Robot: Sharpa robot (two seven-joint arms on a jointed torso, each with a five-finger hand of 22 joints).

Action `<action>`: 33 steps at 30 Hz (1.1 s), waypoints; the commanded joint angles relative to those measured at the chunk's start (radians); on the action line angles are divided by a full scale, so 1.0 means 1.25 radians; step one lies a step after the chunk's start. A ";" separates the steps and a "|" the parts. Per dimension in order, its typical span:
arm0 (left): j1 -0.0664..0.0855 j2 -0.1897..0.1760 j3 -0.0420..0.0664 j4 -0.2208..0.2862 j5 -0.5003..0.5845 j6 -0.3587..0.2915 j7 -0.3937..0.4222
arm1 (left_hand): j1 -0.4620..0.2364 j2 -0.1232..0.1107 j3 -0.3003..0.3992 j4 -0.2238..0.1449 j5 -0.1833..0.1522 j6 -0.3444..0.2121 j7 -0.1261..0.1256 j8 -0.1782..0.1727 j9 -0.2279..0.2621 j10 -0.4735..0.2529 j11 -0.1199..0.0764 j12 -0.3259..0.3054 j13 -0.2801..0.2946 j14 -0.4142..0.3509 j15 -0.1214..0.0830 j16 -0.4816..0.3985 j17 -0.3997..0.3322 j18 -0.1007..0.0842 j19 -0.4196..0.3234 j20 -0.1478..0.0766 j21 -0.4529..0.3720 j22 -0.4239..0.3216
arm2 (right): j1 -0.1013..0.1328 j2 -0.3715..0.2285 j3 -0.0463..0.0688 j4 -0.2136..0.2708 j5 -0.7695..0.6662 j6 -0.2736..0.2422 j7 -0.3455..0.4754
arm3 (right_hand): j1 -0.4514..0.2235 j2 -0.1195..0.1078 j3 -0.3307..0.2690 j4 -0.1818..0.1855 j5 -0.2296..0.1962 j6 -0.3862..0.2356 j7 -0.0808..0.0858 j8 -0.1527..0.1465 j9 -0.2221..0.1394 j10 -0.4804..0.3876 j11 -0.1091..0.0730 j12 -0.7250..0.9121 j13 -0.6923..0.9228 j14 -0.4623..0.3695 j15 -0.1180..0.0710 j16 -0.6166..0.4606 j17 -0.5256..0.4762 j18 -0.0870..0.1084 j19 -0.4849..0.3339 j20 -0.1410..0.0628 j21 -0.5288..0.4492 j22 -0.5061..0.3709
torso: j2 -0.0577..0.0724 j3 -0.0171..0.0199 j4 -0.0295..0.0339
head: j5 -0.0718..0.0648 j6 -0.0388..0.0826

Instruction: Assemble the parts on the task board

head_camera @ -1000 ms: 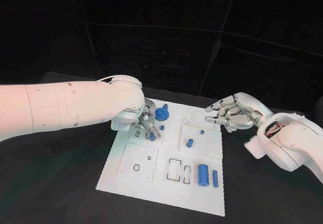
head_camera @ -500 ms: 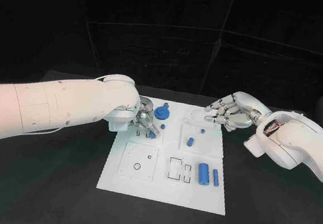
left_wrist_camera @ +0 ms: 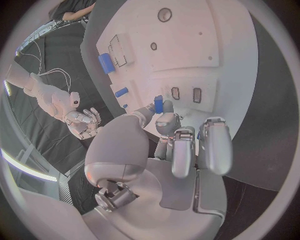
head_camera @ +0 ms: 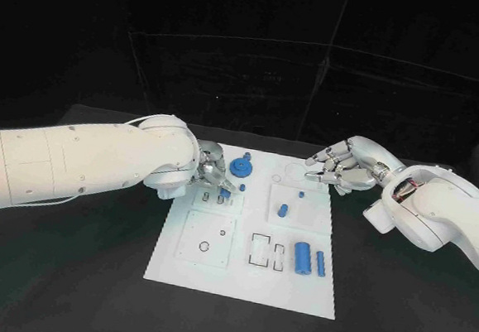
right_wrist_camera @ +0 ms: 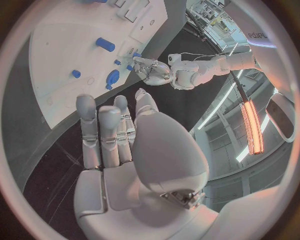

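The left hand (head_camera: 212,175) is over the far left part of the white task board (head_camera: 207,270), and its fingers (left_wrist_camera: 164,120) pinch a small blue peg (left_wrist_camera: 159,104) at the tips. Just past the peg, the left wrist view shows two little slots (left_wrist_camera: 186,93) cut in the board. I think the peg is meant for one of them.

To do this step well, the hand should keep the peg straight up, line it up right over one slot, and push down slowly. If the peg tilts, it may catch on the edge of the slot and slip out of the fingers. The pinch is small, so a gentle, steady push looks safer than a quick one.

The left arm reaches in low across the black surface (head_camera: 82,261), with the hand turned down toward the board. A blue round knob (head_camera: 241,167) stands right beside it, so there is not much room there.

The right hand (head_camera: 342,168) waits at the far right corner of the board. Its fingers (right_wrist_camera: 100,130) are loosely curled together and hold nothing.

More blue parts wait on the board: a fat cylinder (head_camera: 300,259) and a thin pin (head_camera: 320,264) lie side by side near the right edge, and two small pegs (head_camera: 284,209) stand in the middle.
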 commanded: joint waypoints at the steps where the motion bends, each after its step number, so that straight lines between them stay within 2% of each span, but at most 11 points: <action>1: -0.005 -0.002 0.000 0.004 -0.055 -0.055 0.014 | -0.003 -0.005 0.148 -0.138 -0.003 -0.002 0.004 0.006 0.002 0.006 0.000 0.004 0.001 0.084 0.000 0.003 0.211 -0.015 0.005 -0.002 0.004 0.002 | 0.002 -0.001 0.000 0.000 -0.008 0.002 0.000 | -0.005 0.005 -0.003 0.002 0.004 -0.005 0.000 0.005 0.000 -0.001 0.001 -0.004 -0.001 0.006 0.002 -0.003 0.000 0.012 -0.002 0.001 -0.006 -0.001 | 0.000 -0.0005 -0.0003 | 0.003 -0.002; 12: -0.025 0.000 0.000 -0.005 -0.092 -0.042 -0.008 | -0.006 -0.008 0.158 -0.140 -0.003 -0.002 0.004 0.007 0.004 0.006 0.000 0.002 -0.001 0.084 0.000 0.003 0.211 -0.015 0.005 -0.002 0.004 0.003 | 0.001 -0.002 0.000 0.000 -0.023 -0.001 -0.003 | -0.005 0.005 -0.003 0.002 0.004 -0.005 0.000 0.005 0.000 -0.001 0.001 -0.004 -0.001 0.006 0.002 -0.003 0.000 0.012 -0.002 0.001 -0.006 -0.001 | 0.000 -0.0005 -0.0021 | 0.004 -0.004; 18: -0.028 0.000 0.000 -0.004 -0.097 -0.023 -0.015 | -0.006 -0.009 0.161 -0.141 -0.003 -0.002 0.004 0.007 0.005 0.007 0.000 0.002 -0.001 0.084 0.000 0.003 0.211 -0.015 0.005 -0.002 0.004 0.003 | 0.001 -0.002 0.000 0.001 -0.025 -0.001 -0.003 | -0.006 0.006 -0.004 0.003 0.004 -0.006 0.000 0.005 0.000 0.000 0.001 -0.004 -0.001 0.006 0.002 -0.004 0.000 0.012 -0.001 0.001 -0.006 -0.001 | 0.001 -0.0001 -0.0018 | 0.005 -0.005; 22: -0.029 -0.001 0.000 -0.004 -0.109 -0.009 -0.022 | -0.006 -0.009 0.161 -0.141 -0.003 -0.002 0.004 0.007 0.005 0.007 0.000 0.002 -0.001 0.084 0.000 0.003 0.211 -0.015 0.005 -0.002 0.004 0.003 | 0.001 -0.002 0.000 0.001 -0.026 -0.001 -0.003 | -0.006 0.006 -0.004 0.003 0.004 -0.006 0.000 0.005 0.000 0.000 0.001 -0.004 -0.001 0.006 0.002 -0.004 0.000 0.012 -0.001 0.001 -0.006 -0.001 | 0.001 -0.0008 -0.0012 | -0.001 -0.005; 27: -0.030 -0.002 0.000 -0.004 -0.116 0.009 -0.028 | -0.007 -0.011 0.164 -0.142 -0.003 -0.002 0.004 0.008 0.006 0.006 0.000 0.000 -0.003 0.084 0.000 0.003 0.211 -0.015 0.005 -0.002 0.005 0.004 | 0.001 -0.002 0.000 0.001 -0.026 0.000 -0.003 | -0.006 0.006 -0.004 0.003 0.004 -0.006 0.000 0.005 0.000 0.000 0.001 -0.004 -0.001 0.006 0.002 -0.004 0.000 0.012 -0.001 0.001 -0.006 -0.001 | 0.001 -0.0007 -0.0021 | 0.003 -0.006; 30: -0.030 -0.002 0.000 -0.003 -0.117 0.017 -0.031 | -0.007 -0.011 0.165 -0.142 -0.003 -0.002 0.004 0.008 0.006 0.006 0.000 0.000 -0.003 0.084 0.000 0.003 0.211 -0.015 0.005 -0.002 0.005 0.004 | 0.001 -0.002 0.000 0.000 -0.026 0.001 -0.003 | -0.006 0.006 -0.004 0.003 0.004 -0.006 0.000 0.005 0.000 0.000 0.001 -0.004 -0.001 0.006 0.002 -0.004 0.000 0.012 -0.001 0.001 -0.006 -0.001 | 0.001 -0.0007 -0.0017 | 0.006 -0.011; 33: -0.030 -0.004 0.000 -0.001 -0.117 0.025 -0.033 | -0.007 -0.012 0.166 -0.143 -0.003 -0.002 0.004 0.008 0.006 0.006 0.000 0.000 -0.003 0.084 0.000 0.003 0.211 -0.015 0.005 -0.002 0.005 0.004 | 0.001 -0.002 0.000 0.000 -0.026 0.003 -0.003 | -0.006 0.006 -0.004 0.003 0.004 -0.006 0.000 0.005 0.000 0.000 0.001 -0.004 -0.001 0.006 0.002 -0.004 0.000 0.012 -0.001 0.001 -0.006 -0.001 | 0.001 -0.0007 -0.0010 | 0.005 -0.010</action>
